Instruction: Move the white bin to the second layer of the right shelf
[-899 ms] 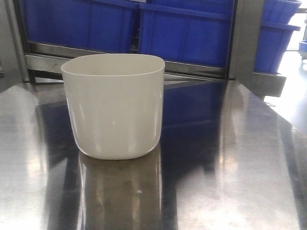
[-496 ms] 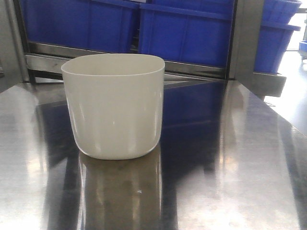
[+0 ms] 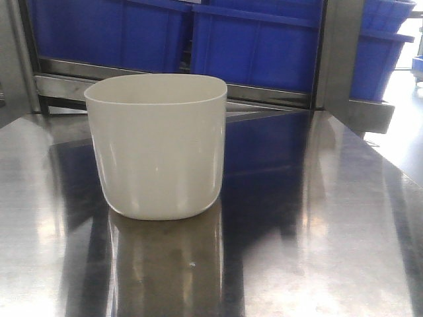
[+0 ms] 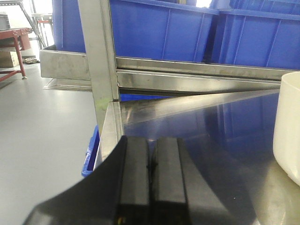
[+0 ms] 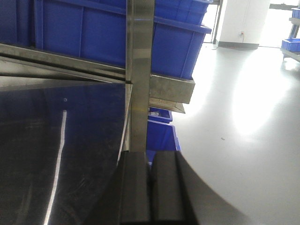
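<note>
Jaws pressed together, empty, on left gripper (image 4: 151,161) and right gripper (image 5: 151,176) — spread both, flank the glossy cream-white plastic bin (image 3: 157,152) standing upright on the shiny steel tabletop (image 3: 317,231), then squeeze opposite walls evenly under the rim.

Front view: I read bright, even indoor light and sharp focus. The table (image 3: 330,231) mirrors everything, with washed-out glare at 5 and 7 o'clock and a dark reflection of the blue crates (image 3: 258,46) through centre. The white bin (image 3: 156,148) carries soft vertical highlights. The floor (image 3: 406,142) is blown out at 3 o'clock.

Left wrist view: small clipped-white patches at 11 and 1 o'clock. The left end effector (image 4: 151,164) is near black at 6 o'clock.

Right wrist view: heavy floor glare at 3 o'clock, thin light streak at 8 o'clock. I see the right end effector (image 5: 151,178) dark and slightly soft.
</note>
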Controlling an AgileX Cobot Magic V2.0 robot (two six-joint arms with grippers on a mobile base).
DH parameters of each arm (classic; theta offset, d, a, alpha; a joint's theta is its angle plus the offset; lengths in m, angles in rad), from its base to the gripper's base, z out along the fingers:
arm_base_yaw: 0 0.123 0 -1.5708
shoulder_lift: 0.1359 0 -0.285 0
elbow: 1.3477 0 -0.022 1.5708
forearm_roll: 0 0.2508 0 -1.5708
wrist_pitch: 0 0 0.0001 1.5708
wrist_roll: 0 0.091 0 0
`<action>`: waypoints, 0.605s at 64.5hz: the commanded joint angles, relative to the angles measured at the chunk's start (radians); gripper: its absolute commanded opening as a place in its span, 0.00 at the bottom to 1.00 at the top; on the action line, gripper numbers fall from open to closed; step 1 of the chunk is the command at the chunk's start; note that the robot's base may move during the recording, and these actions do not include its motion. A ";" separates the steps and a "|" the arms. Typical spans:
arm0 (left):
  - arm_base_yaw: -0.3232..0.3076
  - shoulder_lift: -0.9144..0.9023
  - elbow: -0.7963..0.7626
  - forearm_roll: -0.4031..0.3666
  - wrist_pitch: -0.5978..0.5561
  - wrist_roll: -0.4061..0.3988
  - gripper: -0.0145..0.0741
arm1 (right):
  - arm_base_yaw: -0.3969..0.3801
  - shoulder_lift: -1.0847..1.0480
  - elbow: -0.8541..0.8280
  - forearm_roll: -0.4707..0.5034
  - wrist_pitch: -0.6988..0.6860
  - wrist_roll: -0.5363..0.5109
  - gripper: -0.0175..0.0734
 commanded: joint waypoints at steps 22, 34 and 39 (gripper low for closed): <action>-0.005 -0.014 0.037 -0.006 -0.084 -0.003 0.26 | 0.000 0.211 -0.249 -0.061 -0.007 -0.003 0.25; -0.005 -0.014 0.037 -0.006 -0.084 -0.003 0.26 | 0.000 0.379 -0.412 0.033 0.113 -0.003 0.25; -0.005 -0.014 0.037 -0.006 -0.084 -0.003 0.26 | 0.001 0.444 -0.457 0.098 0.152 -0.003 0.25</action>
